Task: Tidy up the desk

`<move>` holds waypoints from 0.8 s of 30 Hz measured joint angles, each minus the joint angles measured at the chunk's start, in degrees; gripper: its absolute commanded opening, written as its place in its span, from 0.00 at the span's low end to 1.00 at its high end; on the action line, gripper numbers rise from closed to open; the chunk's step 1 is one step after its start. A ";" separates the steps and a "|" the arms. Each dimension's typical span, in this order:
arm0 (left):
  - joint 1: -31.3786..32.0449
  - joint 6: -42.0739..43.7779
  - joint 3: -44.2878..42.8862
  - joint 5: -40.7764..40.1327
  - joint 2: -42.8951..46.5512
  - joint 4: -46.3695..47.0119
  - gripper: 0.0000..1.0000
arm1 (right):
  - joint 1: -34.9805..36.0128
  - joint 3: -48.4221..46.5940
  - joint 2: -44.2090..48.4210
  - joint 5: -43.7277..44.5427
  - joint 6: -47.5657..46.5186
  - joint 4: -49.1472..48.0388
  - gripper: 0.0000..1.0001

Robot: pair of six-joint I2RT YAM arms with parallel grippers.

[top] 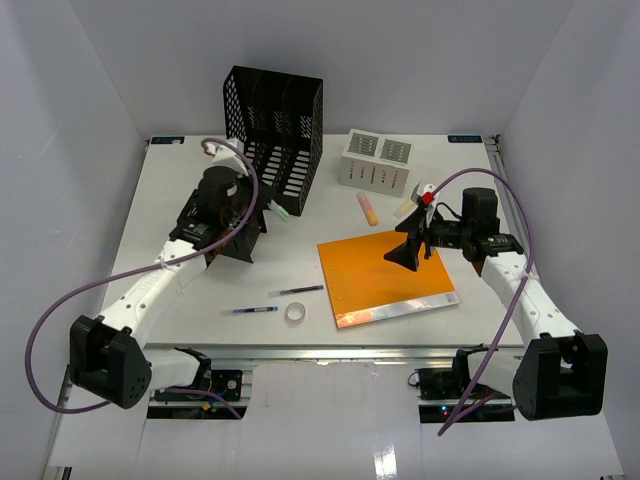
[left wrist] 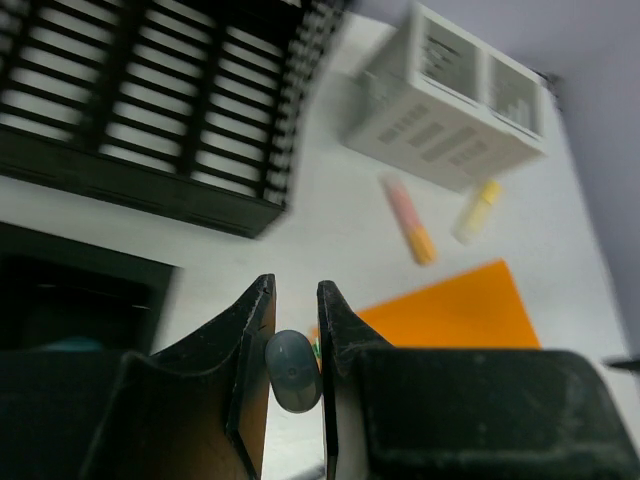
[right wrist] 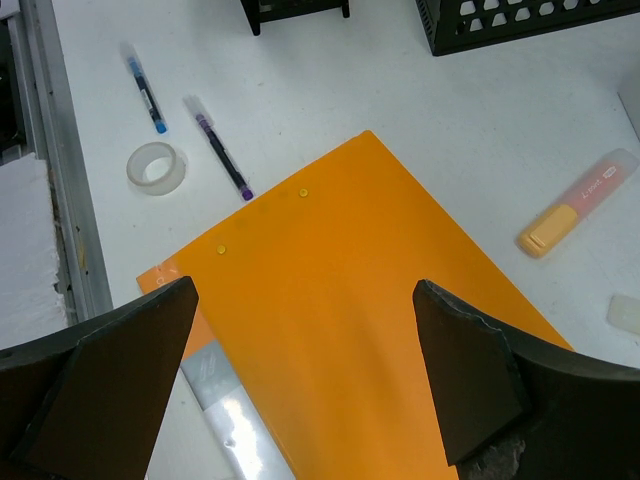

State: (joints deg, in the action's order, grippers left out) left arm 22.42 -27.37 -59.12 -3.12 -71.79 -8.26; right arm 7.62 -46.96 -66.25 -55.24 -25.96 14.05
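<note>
Left wrist: L hand [left wrist: 295, 290] pinches marker [left wrist: 293, 370]; R hand [right wrist: 305, 290] spread (above folder [right wrist: 300, 240]).

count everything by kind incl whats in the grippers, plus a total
pens: 2 (blue pen, purple pen)
highlighters: 2 (orange highlighter, yellow highlighter)
marker in the left gripper: 1
tape roll: 1
orange folder: 1
black mesh rack: 1
white organizer box: 1
small black bin: 1
total: 10
</note>
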 measured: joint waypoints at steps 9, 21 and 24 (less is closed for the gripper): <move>-12.40 7.46 -1.80 -4.15 -1.64 -5.02 0.00 | -0.23 0.35 -1.03 0.28 -0.18 0.06 0.96; -13.36 9.54 1.81 -2.87 -4.55 -1.45 0.46 | -0.48 0.62 -5.06 7.24 2.94 0.03 0.92; -13.36 9.60 3.32 -1.62 -4.68 -0.38 0.74 | -0.48 -0.32 -8.51 14.20 7.86 -1.54 0.90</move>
State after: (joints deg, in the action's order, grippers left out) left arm 9.06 -17.77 -55.80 -4.74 -76.47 -8.64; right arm 7.14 -47.28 -74.76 -41.04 -18.11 12.52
